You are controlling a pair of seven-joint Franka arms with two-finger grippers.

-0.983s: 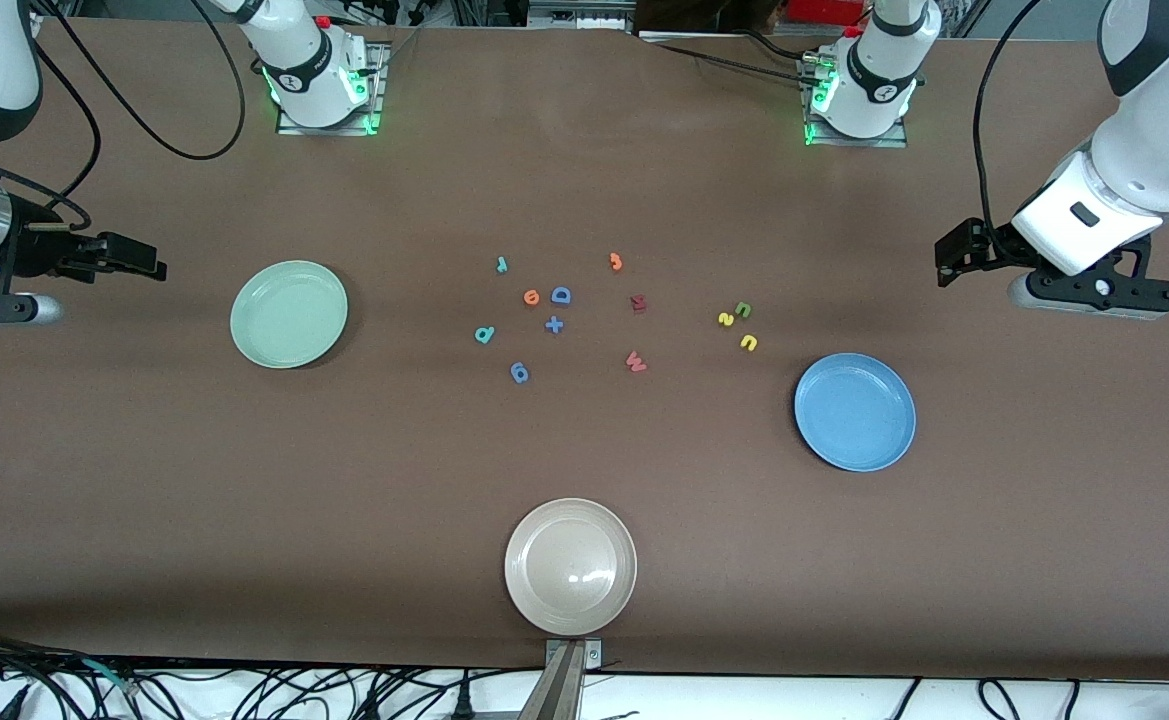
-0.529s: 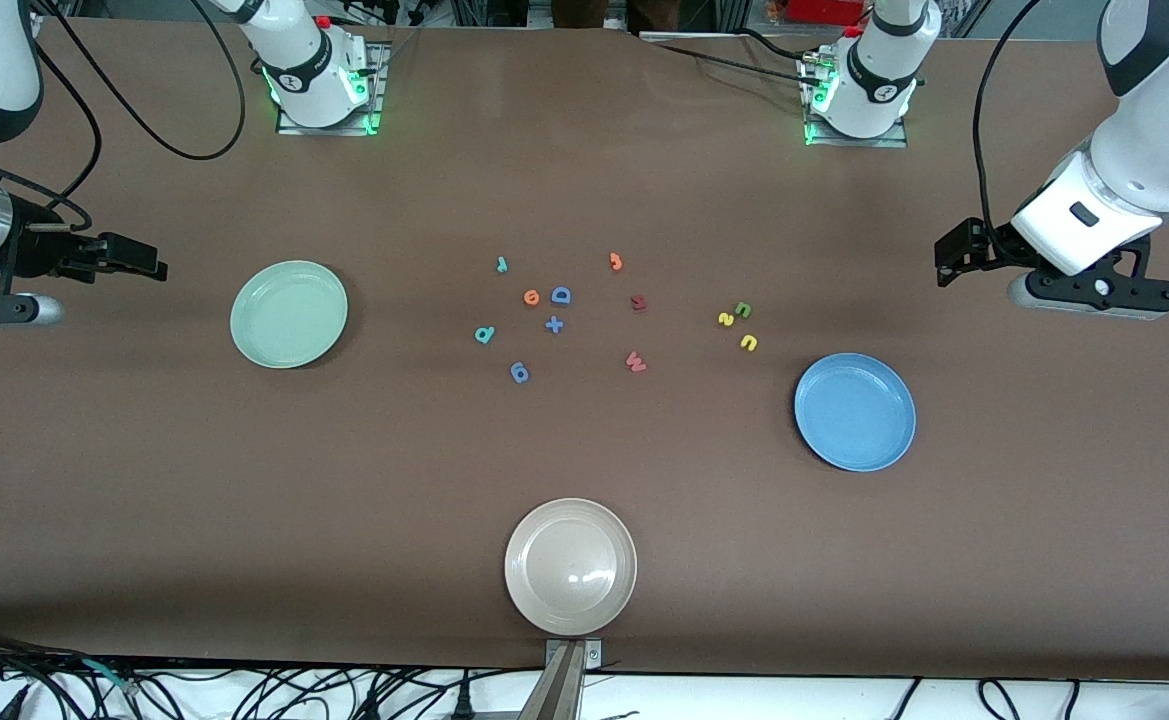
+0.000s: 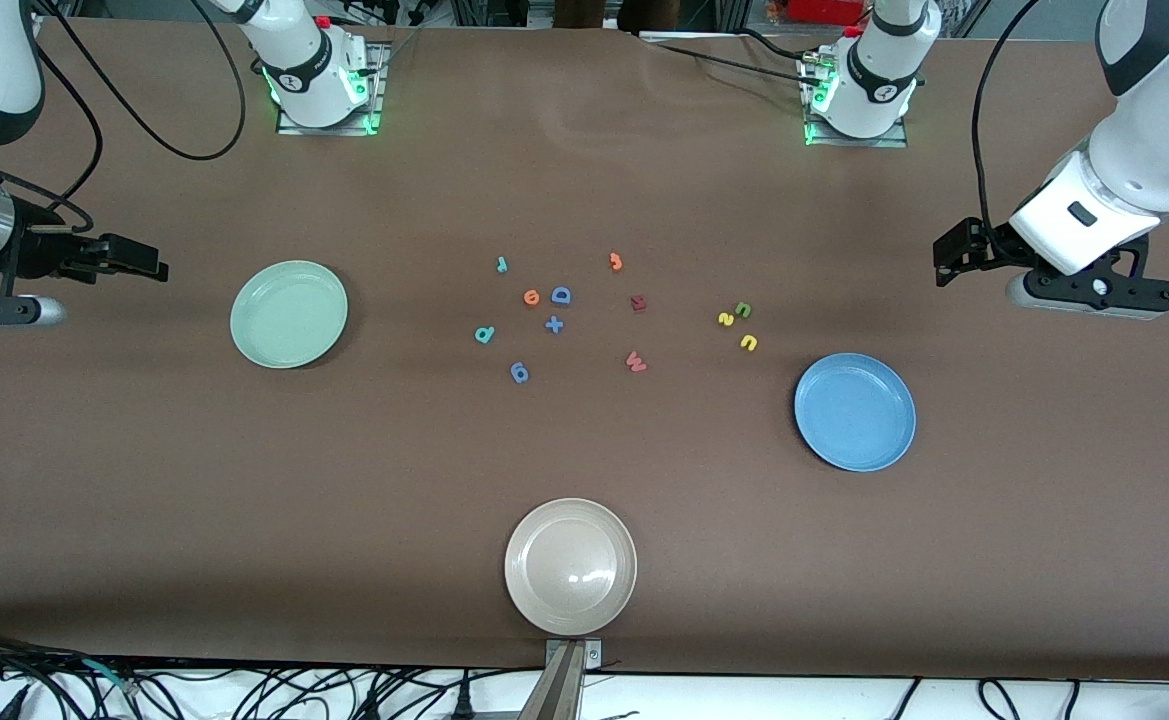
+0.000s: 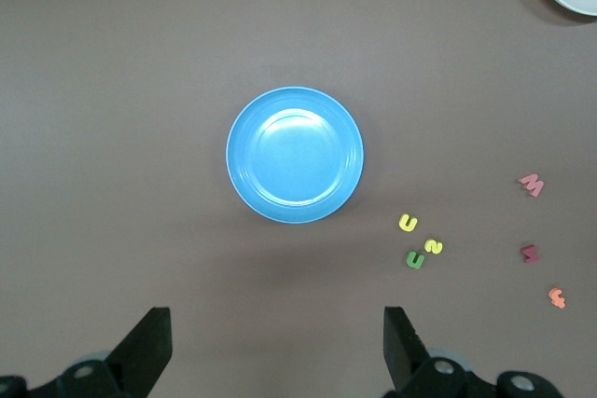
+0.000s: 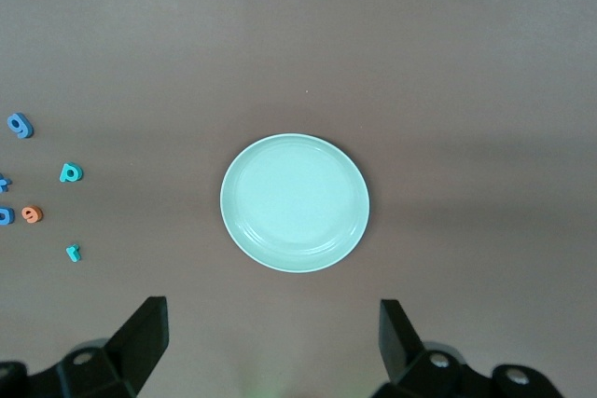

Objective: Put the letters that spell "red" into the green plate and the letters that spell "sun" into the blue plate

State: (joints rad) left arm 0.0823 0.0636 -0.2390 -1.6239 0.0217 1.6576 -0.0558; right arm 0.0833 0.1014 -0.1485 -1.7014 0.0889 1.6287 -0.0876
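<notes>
- The left hand point(image 3: 952, 255) hangs over the bare bench point(image 3: 584, 480) at the left arm's end, its jaws spread wide and holding nothing; in the left wrist view its fingers point(image 4: 149, 347) stand far apart.
- The right hand point(image 3: 134, 258) hangs over the bench at the right arm's end, likewise wide open and empty, fingers point(image 5: 145, 333) well apart.
- The green plate point(image 3: 289, 314) lies toward the right arm's end, nothing in it.
- The blue plate point(image 3: 854, 411) lies toward the left arm's end, also with nothing in it.
- The teal "r" point(image 3: 502, 264), the orange "e" point(image 3: 531, 296) and the blue "d" point(image 3: 485, 334) lie on the bench in the middle cluster, apart from one another and well apart from the green plate.
- The yellow "s" point(image 3: 726, 319), the dark green "n" point(image 3: 743, 309) and the yellow "u" point(image 3: 749, 343) lie close together, near the blue plate but outside it.
- A beige plate point(image 3: 570, 566) sits nearest the front camera.
</notes>
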